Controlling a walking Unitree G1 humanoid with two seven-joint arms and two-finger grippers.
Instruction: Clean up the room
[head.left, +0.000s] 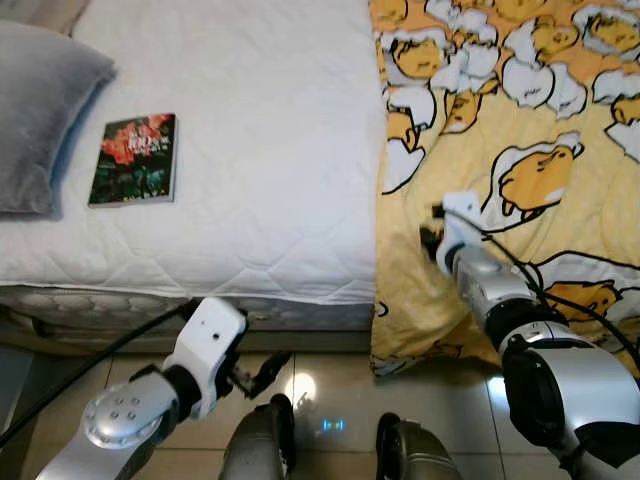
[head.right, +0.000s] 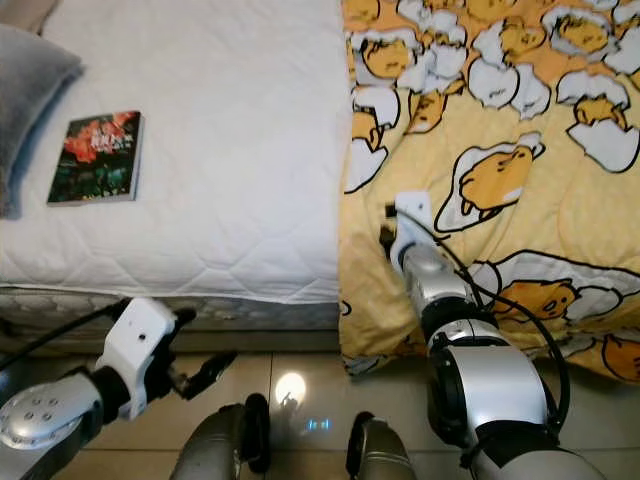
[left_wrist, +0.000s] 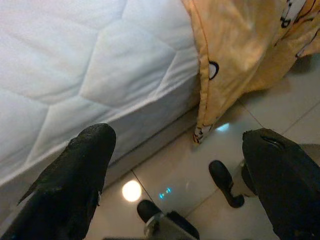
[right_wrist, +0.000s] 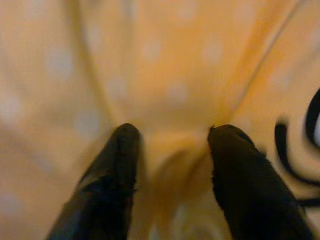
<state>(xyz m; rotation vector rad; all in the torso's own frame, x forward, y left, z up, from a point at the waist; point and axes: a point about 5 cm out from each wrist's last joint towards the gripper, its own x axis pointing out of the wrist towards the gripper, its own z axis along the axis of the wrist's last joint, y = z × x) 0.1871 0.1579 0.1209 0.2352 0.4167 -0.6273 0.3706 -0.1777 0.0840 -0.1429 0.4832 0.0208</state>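
Head cams look down at the white quilted mattress (head.left: 250, 150); left wrist cam faces its edge from above; right wrist cam sits pressed up against the yellow cartoon-egg blanket (right_wrist: 165, 65).

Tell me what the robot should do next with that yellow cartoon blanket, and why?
Probably close the right gripper. Its black fingers are open and pressed against a fold of the yellow cartoon-print blanket, which hangs over the white quilted mattress edge. Pinching that fold would let it pull the blanket straight.

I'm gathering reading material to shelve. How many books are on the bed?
1. The book lies flat on the white mattress, beside the grey pillow. Others could be hidden under the yellow blanket.
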